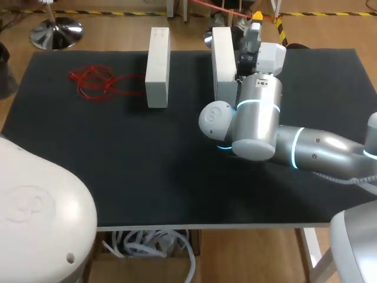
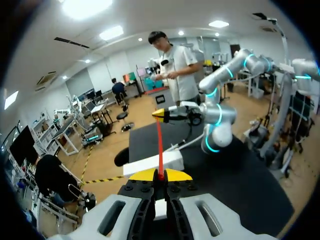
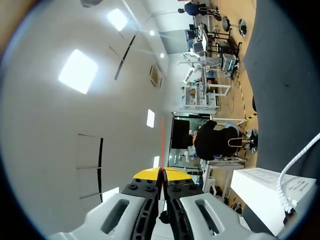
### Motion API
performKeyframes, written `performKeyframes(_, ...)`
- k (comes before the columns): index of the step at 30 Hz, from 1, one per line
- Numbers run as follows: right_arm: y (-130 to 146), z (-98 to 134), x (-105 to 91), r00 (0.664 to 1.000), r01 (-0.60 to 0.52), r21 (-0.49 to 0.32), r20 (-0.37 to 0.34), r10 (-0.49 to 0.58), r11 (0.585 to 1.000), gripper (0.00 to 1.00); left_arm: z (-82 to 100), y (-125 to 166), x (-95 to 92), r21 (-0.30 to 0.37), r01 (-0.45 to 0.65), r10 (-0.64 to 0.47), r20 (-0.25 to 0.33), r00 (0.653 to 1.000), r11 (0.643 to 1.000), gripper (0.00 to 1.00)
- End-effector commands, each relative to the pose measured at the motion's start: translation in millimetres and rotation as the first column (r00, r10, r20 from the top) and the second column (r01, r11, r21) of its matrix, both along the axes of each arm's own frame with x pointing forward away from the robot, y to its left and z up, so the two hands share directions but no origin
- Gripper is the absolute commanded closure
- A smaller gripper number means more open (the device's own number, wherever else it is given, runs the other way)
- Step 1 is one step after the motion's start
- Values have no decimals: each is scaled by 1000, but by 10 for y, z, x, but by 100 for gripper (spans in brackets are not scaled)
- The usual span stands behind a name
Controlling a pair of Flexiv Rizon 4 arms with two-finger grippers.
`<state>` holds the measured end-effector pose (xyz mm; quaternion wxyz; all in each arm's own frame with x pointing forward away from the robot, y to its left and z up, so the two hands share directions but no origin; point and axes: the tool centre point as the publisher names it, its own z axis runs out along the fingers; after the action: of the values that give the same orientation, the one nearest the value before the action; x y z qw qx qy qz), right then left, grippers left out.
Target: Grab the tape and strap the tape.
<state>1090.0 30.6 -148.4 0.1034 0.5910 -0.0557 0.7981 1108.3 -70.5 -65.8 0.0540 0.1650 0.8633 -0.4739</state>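
While tape (image 2: 160, 145) spans both | left claw (image 2: 160, 175) pinches it | right claw (image 3: 161, 172) pinches it

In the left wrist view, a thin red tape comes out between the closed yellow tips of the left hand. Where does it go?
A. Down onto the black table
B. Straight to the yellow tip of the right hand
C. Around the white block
B: the red tape runs as one straight line from between the tips of the left hand up to the right hand, which meets its far end.
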Motion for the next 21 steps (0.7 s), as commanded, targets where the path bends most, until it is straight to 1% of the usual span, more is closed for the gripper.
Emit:
performKeyframes(1,-27,7,1,1000,-2,-3,-5,2,1000,100,36,-37,-21,336,-88,52,115,992,938,100)
performKeyframes(2,-28,7,1,1000,-2,-3,-6,2,1000,100,41,-48,-23,321,-84,47,121,992,943,100)
performKeyframes(20,-29,-10,28,1000,-10,-27,0,10,1000,100,41,-48,-23,321,-84,47,121,992,943,100)
performKeyframes(21,-25,-17,28,1000,-11,-31,-1,11,999,100,49,-77,-31,394,-55,13,109,994,918,100)
